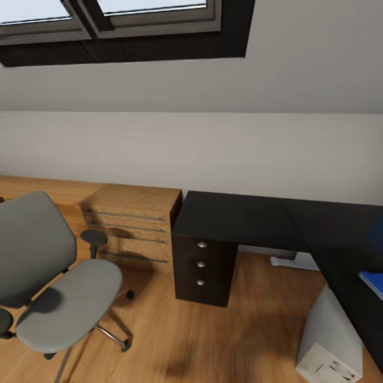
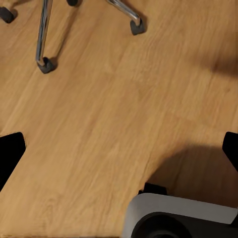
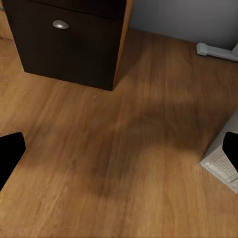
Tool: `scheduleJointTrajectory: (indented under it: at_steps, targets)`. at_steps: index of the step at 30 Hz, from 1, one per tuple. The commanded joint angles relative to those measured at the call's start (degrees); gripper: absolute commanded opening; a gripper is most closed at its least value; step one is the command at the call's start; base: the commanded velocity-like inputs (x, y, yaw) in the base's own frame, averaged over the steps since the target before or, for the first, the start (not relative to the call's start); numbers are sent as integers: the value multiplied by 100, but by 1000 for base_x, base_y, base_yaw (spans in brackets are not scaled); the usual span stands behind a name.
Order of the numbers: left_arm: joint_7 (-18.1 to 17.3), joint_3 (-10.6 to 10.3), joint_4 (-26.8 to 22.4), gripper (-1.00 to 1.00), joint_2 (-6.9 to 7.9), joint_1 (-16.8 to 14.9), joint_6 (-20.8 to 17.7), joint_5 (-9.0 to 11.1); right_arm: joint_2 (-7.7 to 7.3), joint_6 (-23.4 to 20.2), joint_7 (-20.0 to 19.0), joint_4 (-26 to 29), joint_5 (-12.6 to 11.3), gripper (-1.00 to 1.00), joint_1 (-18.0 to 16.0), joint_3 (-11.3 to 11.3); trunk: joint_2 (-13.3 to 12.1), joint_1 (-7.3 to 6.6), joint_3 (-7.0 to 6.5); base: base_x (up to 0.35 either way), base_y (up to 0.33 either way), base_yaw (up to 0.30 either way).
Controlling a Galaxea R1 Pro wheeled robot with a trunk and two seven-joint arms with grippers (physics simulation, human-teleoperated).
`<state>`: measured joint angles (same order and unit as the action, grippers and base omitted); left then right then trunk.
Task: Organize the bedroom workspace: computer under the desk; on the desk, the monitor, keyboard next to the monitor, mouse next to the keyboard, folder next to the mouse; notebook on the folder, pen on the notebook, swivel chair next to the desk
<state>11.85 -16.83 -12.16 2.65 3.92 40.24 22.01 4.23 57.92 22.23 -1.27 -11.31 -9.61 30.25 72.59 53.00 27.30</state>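
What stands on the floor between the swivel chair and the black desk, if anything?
Nothing visible does. In the head view, bare wood floor lies between the swivel chair and the desk's drawer unit. The wooden dresser stands further back, against the wall.

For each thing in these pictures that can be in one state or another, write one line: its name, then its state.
swivel chair: upright on the floor, seat bare, away from the desk.
desk: black top in view bare but for the folder; three drawers shut.
computer: upright on the floor beside the desk's edge.
folder: lying flat on the desk, mostly cut off.
wooden dresser: drawers shut.
left gripper: open, over bare floor.
right gripper: open, over bare floor.
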Motion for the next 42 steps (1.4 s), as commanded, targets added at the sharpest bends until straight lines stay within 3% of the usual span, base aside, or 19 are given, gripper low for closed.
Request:
scheduleJointTrajectory:
  at_steps: [1, 14, 32, 42]
  targets:
    - [43, -44, -14, 100, 0, 3, 17, 32, 7, 173, 10, -13, -46, 100, 62, 51, 3, 0, 5, 0, 0, 285]
    - [54, -40, -14, 100, -17, 3, 128, 23, 15, 208, 77, -13, -53, 100, 100, 51, 3, 0, 5, -25, 0, 285]
    - [73, -46, -6, 100, -15, 3, 299, 32, 22, 208, 104, -13, -55, 100, 105, 51, 3, 0, 5, -301, 0, 285]
    - [81, -38, 3, 100, -10, 3, 292, 39, 73, 208, 429, -13, -12, 100, 104, 52, 3, 0, 5, -85, 0, 278]
